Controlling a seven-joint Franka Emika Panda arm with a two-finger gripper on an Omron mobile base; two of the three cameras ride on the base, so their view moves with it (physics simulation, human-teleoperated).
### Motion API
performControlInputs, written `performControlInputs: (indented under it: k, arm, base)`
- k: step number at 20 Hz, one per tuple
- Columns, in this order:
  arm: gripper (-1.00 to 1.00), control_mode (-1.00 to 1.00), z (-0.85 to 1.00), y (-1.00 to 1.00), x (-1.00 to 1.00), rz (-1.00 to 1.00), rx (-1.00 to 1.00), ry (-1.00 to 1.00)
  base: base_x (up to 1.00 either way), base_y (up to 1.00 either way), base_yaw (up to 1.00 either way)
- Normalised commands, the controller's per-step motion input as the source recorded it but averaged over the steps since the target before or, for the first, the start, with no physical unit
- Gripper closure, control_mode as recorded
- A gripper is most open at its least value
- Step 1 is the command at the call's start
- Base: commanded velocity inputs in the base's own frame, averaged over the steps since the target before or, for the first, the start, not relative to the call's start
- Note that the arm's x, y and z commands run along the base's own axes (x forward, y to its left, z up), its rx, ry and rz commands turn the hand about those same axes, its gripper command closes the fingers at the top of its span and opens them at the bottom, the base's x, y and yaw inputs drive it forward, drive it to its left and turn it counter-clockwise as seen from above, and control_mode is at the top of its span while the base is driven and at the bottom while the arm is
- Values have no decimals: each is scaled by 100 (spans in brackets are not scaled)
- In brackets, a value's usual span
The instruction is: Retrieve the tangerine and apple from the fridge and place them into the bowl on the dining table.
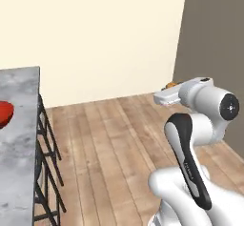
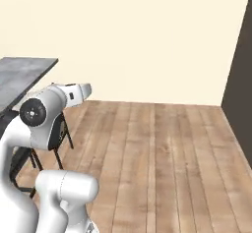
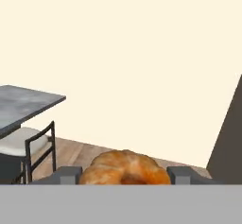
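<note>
Up close in the hand view, one round fruit, the tangerine (image 3: 124,168), sat between the two dark grey fingers (image 3: 65,175), its skin a mottled, dimpled orange with a shallow dent at its middle. The fingers stood partly apart and clamped on the tangerine, one block-shaped tip pressed at its 9 o'clock side and the other at its 3 o'clock side. In the left base view a sliver of the same orange showed at the tip of the gripper (image 1: 169,87), which was held up over the floor. The floor (image 2: 162,158) was of long pale-brown wooden planks with visible grain.

Farther off at 9 o'clock stood the bench (image 1: 16,125), its flat top a mottled grey-white marble with a square corner. One glossy red bowl (image 1: 5,113), smooth and rounded, rested on that top at the frame's 9 o'clock edge, well apart from the tangerine. One stool (image 3: 28,147) with a pale cushioned seat and thin black metal frame stood beside the bench.

Beyond lay a plain cream wall (image 2: 147,35), and at 3 o'clock one dark grey flat panel (image 1: 214,34).
</note>
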Motion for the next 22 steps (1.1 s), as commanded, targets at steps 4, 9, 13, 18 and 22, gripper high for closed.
performControlInputs:
  k: [4, 9, 13, 18, 22]
  arm:
    - [100, 100, 0, 0, 0, 0, 0, 0]
    - [100, 100, 0, 0, 0, 0, 0, 0]
    - [100, 100, 0, 0, 0, 0, 0, 0]
    - [100, 100, 0, 0, 0, 0, 0, 0]
    - [100, 100, 0, 0, 0, 0, 0, 0]
  base:
    - [6, 0, 79]
    - [44, -31, 75]
    - [77, -73, 57]
    - [72, -91, 50]
    - [77, -30, 57]
